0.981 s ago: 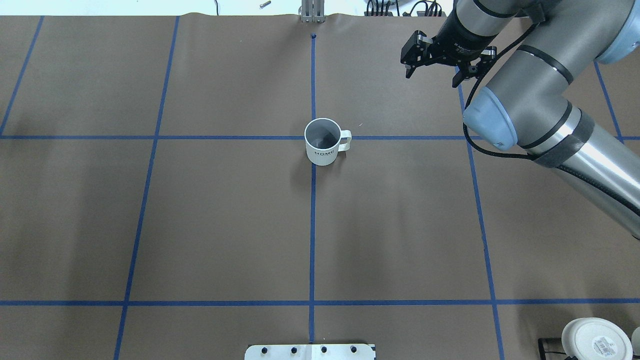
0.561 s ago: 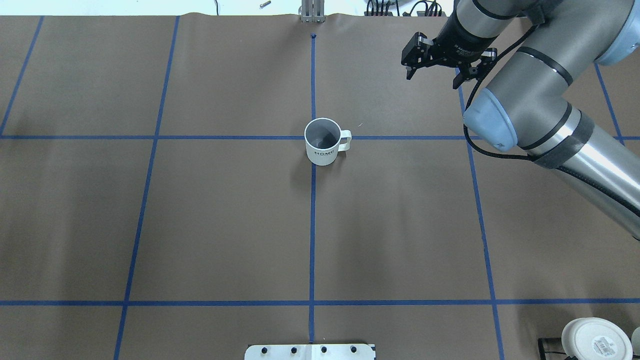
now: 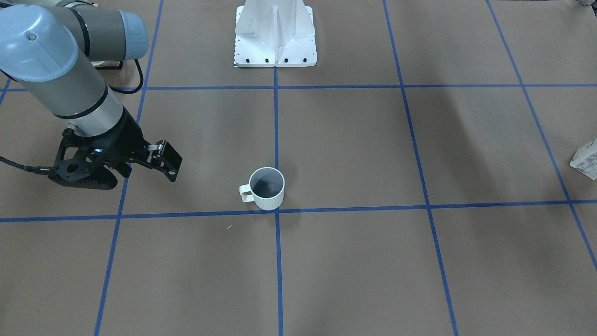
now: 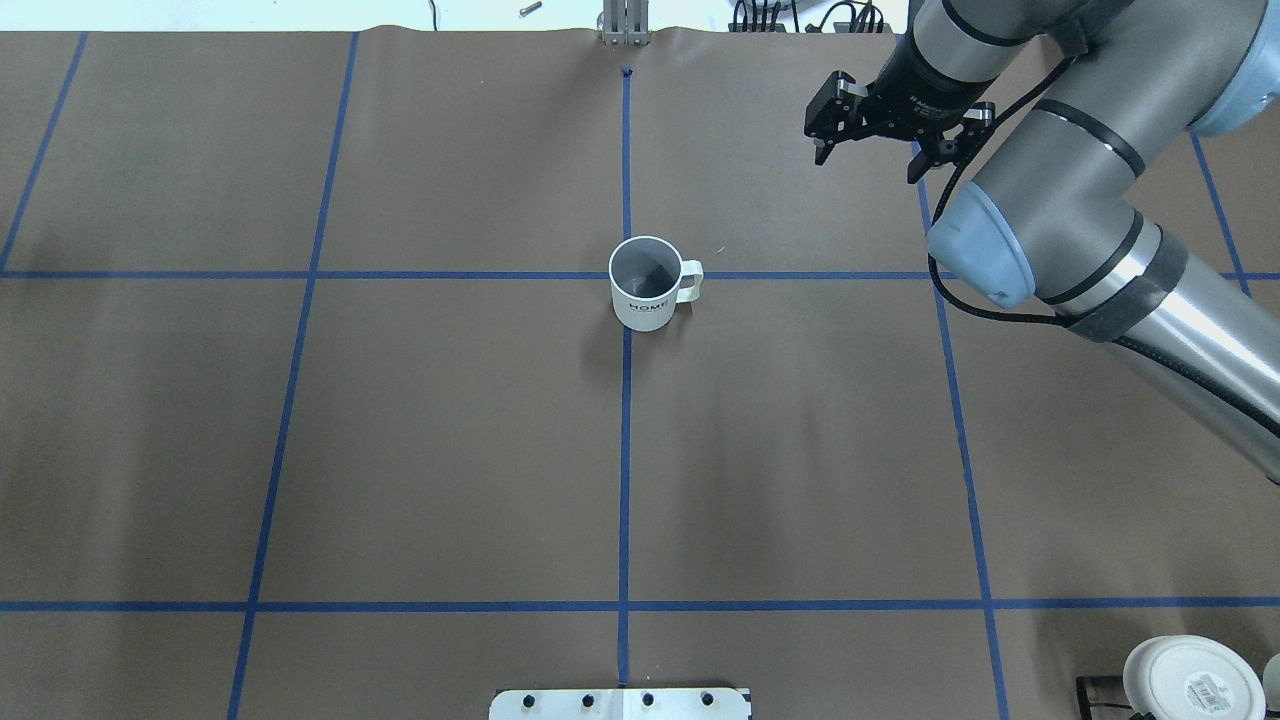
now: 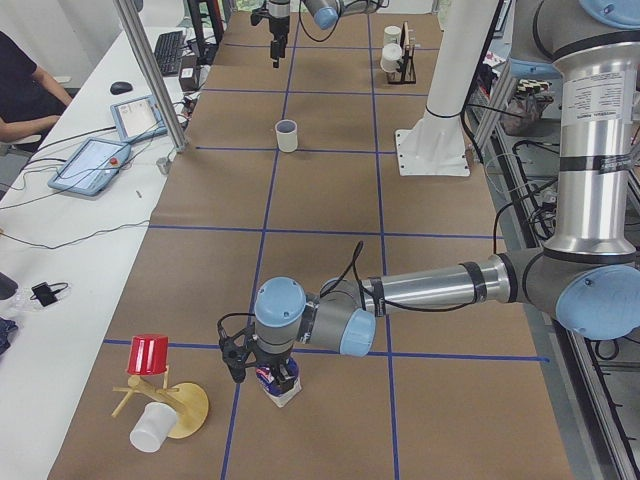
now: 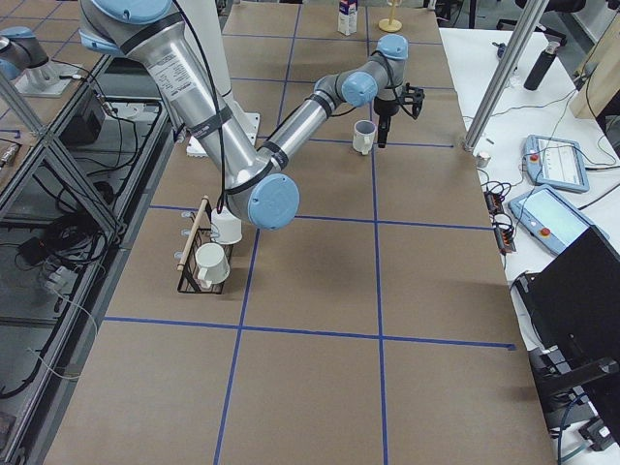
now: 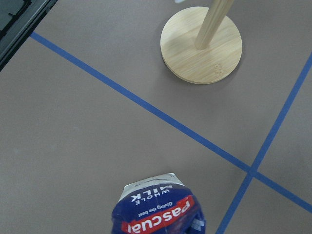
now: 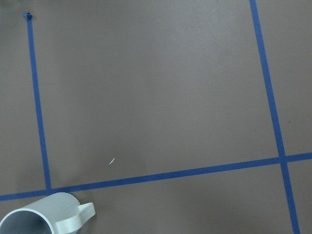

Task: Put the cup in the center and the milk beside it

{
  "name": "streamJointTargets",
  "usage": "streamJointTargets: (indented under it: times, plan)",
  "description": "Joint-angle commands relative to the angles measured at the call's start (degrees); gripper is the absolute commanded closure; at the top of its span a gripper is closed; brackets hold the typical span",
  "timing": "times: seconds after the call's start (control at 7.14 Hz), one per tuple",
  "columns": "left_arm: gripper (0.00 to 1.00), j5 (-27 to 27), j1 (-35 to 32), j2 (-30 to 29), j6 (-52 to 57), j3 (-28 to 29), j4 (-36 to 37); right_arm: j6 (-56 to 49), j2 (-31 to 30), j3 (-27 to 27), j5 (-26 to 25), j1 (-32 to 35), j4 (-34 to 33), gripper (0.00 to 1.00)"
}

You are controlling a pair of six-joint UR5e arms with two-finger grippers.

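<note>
The cup (image 4: 650,285), a white mug with a dark inside, stands upright at the middle tape crossing, the center (image 4: 626,345). It also shows in the front view (image 3: 267,188) and the right wrist view (image 8: 44,219). My right gripper (image 4: 868,165) is open and empty, raised to the far right of the cup, and shows in the front view (image 3: 140,175) too. The milk (image 7: 158,209), blue and white with a red banner, stands far off at the table's left end (image 5: 280,385). My left gripper (image 5: 262,372) is right at the milk; it is open.
A wooden mug tree (image 5: 165,400) with a red cup (image 5: 150,355) and a white cup stands beside the milk; its base shows in the left wrist view (image 7: 201,45). A black wire rack with two mugs (image 6: 208,257) sits at the near right. The white robot base (image 3: 275,35) stands at the near edge.
My right gripper has shifted slightly and stayed open. The cup has not moved.
</note>
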Motion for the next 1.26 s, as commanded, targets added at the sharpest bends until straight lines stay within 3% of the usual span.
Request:
streamJointTargets:
  times: [0.0,0.14,0.28,0.42,0.56,0.7,1.12]
  plan:
    - [0.01,-0.12,1.05,1.57,0.99,0.32,-0.27,0.00,0.05,-0.02,-0.07,-0.12,0.00,0.00]
    - [0.02,-0.12,1.05,2.10,1.17,0.41,-0.44,0.61,0.05,0.24,-0.50,-0.12,0.00,0.00]
    - [0.13,-0.04,1.05,2.11,1.18,0.32,-0.36,0.62,0.05,0.25,-0.59,-0.38,0.00,0.00]
    - [0.40,-0.04,1.14,1.93,0.65,0.32,-0.36,0.79,0.13,0.42,-0.60,-0.64,0.00,0.00]
    - [0.83,-0.04,1.05,1.76,0.39,-0.03,-0.36,1.05,0.13,0.68,-0.60,-0.73,-0.09,0.00]
    - [1.00,-0.04,1.05,1.49,0.82,-0.03,-0.36,1.05,0.05,0.77,-0.60,-0.73,-0.09,0.00]
    - [1.00,0.05,0.88,1.05,1.09,-5.99,1.48,1.58,-0.04,1.39,-0.42,-1.00,-0.17,0.00]
